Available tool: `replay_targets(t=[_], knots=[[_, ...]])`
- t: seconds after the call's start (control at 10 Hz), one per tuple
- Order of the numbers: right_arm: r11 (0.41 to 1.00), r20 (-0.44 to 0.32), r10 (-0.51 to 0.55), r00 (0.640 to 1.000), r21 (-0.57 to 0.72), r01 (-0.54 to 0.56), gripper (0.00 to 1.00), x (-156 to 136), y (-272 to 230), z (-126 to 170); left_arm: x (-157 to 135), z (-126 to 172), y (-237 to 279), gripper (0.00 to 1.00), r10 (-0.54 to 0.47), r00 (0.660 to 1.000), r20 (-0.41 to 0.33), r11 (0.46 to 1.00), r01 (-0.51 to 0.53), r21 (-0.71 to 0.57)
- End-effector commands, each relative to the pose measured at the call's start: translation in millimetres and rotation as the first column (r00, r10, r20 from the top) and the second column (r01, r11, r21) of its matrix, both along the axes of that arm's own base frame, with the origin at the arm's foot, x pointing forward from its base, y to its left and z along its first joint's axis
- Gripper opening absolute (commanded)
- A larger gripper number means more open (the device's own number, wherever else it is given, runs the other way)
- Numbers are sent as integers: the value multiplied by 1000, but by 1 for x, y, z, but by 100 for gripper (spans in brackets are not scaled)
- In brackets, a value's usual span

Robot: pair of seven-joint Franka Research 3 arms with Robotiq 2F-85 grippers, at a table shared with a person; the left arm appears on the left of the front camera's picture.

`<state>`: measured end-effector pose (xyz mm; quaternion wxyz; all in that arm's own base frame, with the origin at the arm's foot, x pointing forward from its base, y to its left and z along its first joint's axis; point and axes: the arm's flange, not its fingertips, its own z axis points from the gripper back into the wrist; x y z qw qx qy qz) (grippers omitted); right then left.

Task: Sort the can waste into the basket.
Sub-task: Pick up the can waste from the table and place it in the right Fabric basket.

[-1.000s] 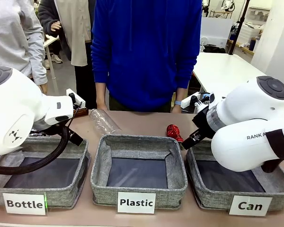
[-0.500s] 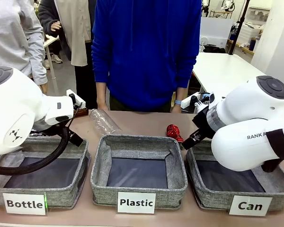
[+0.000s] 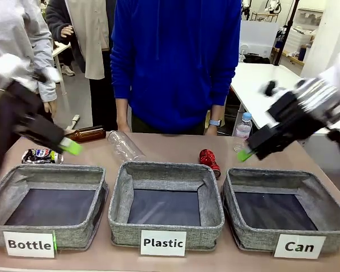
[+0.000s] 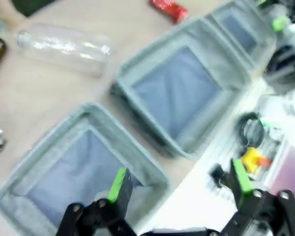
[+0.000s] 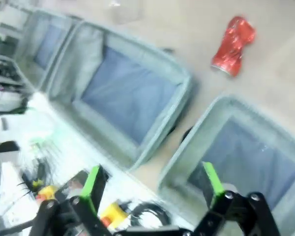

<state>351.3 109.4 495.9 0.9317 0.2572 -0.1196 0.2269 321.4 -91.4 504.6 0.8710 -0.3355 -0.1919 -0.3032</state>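
Note:
A crushed red can (image 3: 208, 160) lies on the table behind the gap between the "Plastic" and "Can" baskets; it also shows as the red can (image 5: 233, 46) and the red can (image 4: 169, 7). A crushed black can (image 3: 39, 156) lies behind the "Bottle" basket. The grey basket labelled "Can" (image 3: 259, 239) stands at the front right, holding nothing, and appears as the basket (image 5: 221, 110). My left gripper (image 3: 68, 146) hangs blurred above the back left, and in its wrist view the left gripper (image 4: 179, 179) is open. My right gripper (image 3: 246, 152) hovers behind the "Can" basket; the right gripper (image 5: 152, 182) is open too.
The "Plastic" basket (image 3: 158, 224) and "Bottle" basket (image 3: 73, 229) stand in a row with it. A clear plastic bottle (image 3: 124, 146), a brown glass bottle (image 3: 90, 134) and a small water bottle (image 3: 243, 127) lie or stand at the back. A person in blue stands at the far edge.
Both arms have swung away from in front of the camera, and their grippers now show, blurred by motion. The brown bottle, black can and water bottle have come into view.

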Motion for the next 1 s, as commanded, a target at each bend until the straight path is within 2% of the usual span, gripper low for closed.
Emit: replay_targets(t=[0.0, 0.1, 0.2, 0.3, 0.4, 0.6, 0.7, 0.8, 0.9], knots=[[970, -122, -94, 988, 212, 119, 100, -8, -80, 29, -23, 2, 90, 100, -131, 991, -38, 976, 122, -182], [924, -163, -109, 981, 347, 160, 100, -16, -123, 32, -30, 6, 142, 100, -60, 998, -28, 957, 49, -285], [873, -175, -170, 970, 430, 231, 100, -26, -171, 27, -31, -5, 198, 100, 30, 998, -54, 915, -50, -400], [819, -185, -211, 960, 503, 277, 100, -36, -213, 18, -40, -18, 249, 100, 121, 991, -54, 846, -131, -517], [753, -238, -297, 925, 537, 380, 100, -44, -253, 4, -58, -38, 287, 100, 224, 974, -44, 755, -202, -624], [600, -350, -427, 834, 580, 550, 100, -62, -328, -34, -94, -66, 308, 100, 377, 921, -102, 583, -321, -746], [535, -386, -460, 800, 598, 597, 100, -68, -349, -52, -95, -71, 304, 100, 414, 900, -139, 544, -367, -755], [481, -426, -495, 758, 591, 647, 100, -71, -360, -67, -93, -71, 298, 100, 415, 897, -151, 538, -376, -754], [454, -463, -508, 726, 573, 683, 100, -69, -364, -82, -87, -68, 288, 100, 422, 894, -148, 535, -378, -755]])
